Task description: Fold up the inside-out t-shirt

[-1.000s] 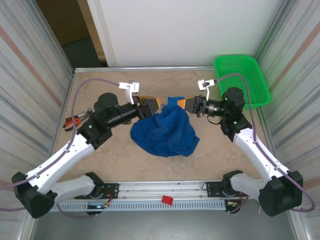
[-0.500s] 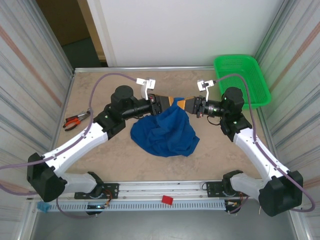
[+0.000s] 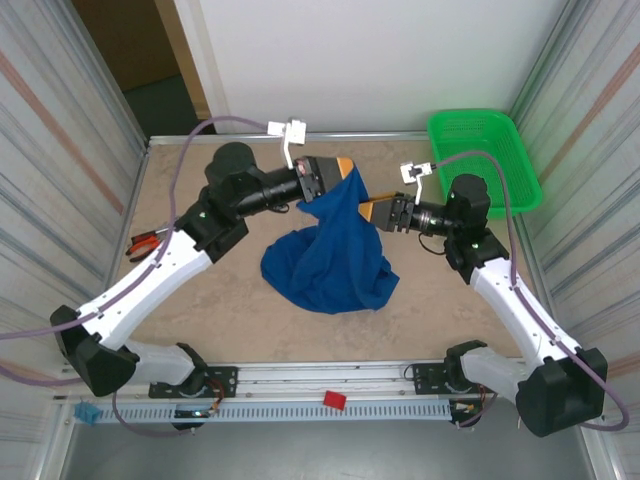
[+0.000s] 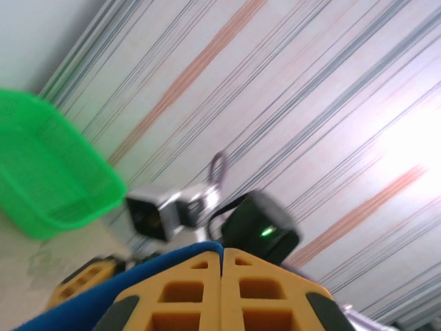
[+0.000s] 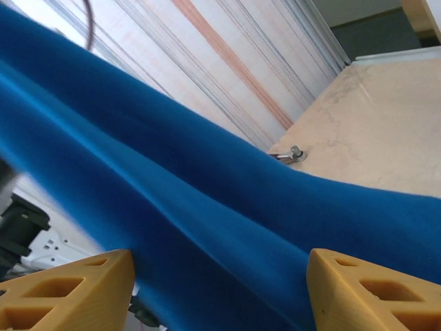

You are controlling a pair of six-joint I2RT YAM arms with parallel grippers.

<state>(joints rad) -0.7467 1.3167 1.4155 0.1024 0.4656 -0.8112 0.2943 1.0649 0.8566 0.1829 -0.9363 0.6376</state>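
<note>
Where left gripper (image 3: 341,171) clamps it, soft blue t-shirt (image 3: 330,260) peaks; right gripper (image 3: 371,210) jaws apart; green mesh basket (image 3: 500,140) upper right.

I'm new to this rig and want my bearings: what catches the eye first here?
The royal-blue t-shirt lies heaped in the middle of the table, one corner held up by the shut left gripper. The right gripper stands open just beside the raised cloth. A green mesh basket sits at the far right corner.
</note>
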